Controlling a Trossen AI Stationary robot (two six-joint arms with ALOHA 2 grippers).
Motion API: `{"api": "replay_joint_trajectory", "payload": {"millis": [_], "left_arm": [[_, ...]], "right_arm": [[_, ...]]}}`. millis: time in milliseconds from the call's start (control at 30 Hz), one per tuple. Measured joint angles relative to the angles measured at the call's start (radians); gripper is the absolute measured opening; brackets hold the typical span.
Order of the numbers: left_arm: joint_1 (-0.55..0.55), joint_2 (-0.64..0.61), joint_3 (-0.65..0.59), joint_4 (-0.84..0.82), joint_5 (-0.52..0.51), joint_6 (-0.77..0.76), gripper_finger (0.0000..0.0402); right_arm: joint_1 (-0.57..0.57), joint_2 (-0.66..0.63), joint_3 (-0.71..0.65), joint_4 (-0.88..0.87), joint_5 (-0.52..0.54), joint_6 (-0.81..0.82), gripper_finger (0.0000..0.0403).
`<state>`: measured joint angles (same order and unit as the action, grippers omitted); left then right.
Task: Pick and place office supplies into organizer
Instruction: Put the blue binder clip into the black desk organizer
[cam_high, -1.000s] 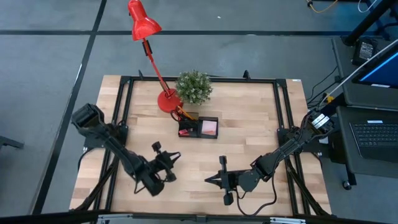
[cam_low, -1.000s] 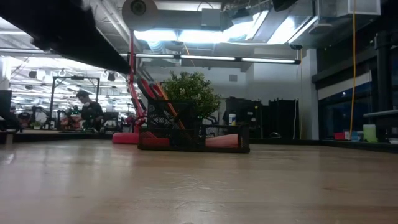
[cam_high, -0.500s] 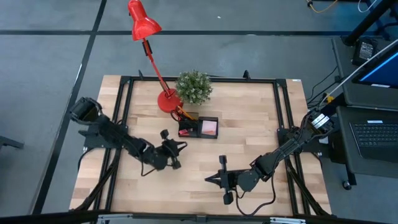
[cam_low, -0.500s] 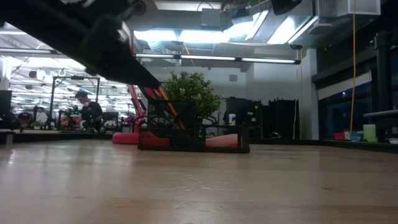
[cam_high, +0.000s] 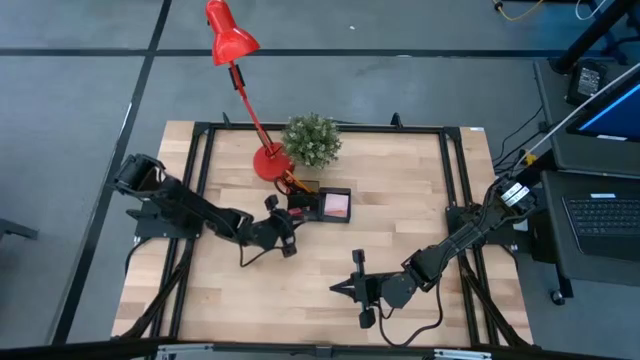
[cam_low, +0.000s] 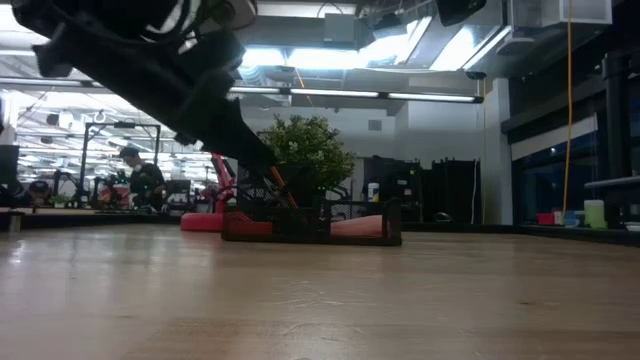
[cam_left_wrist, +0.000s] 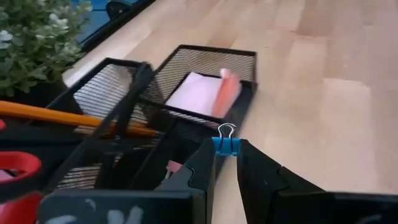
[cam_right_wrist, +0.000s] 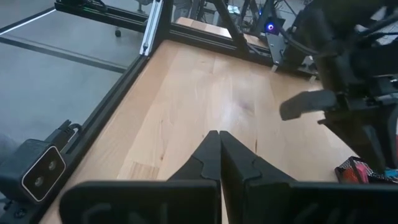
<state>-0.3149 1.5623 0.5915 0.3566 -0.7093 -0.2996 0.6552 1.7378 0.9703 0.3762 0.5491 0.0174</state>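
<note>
Wooden table (cam_high: 400, 230) carries one black organizer (cam_high: 322, 205), where the left gripper (cam_left_wrist: 225, 163) pinches one blue binder clip (cam_left_wrist: 226, 145); right gripper (cam_right_wrist: 219, 149) rests closed, near.

No lettering, label, brand or number legible from any of my views. White smudges on my left wrist housing (cam_left_wrist: 93, 208) are too blurred to read.

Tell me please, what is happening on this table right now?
The left gripper holds a small blue binder clip and hangs just beside the black mesh organizer, which already contains a pink sticky-note pad and orange pencils. The clip is not yet inside. The right gripper waits shut near the table's front edge.
</note>
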Motion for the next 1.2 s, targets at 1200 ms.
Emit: {"api": "replay_joint_trajectory", "payload": {"millis": [1200], "left_arm": [[0.096,0.001,0.0,-0.088,0.047,0.024,0.0047]], "right_arm": [[0.0,0.0,0.0,-0.004,0.0,0.0,0.0]]}}
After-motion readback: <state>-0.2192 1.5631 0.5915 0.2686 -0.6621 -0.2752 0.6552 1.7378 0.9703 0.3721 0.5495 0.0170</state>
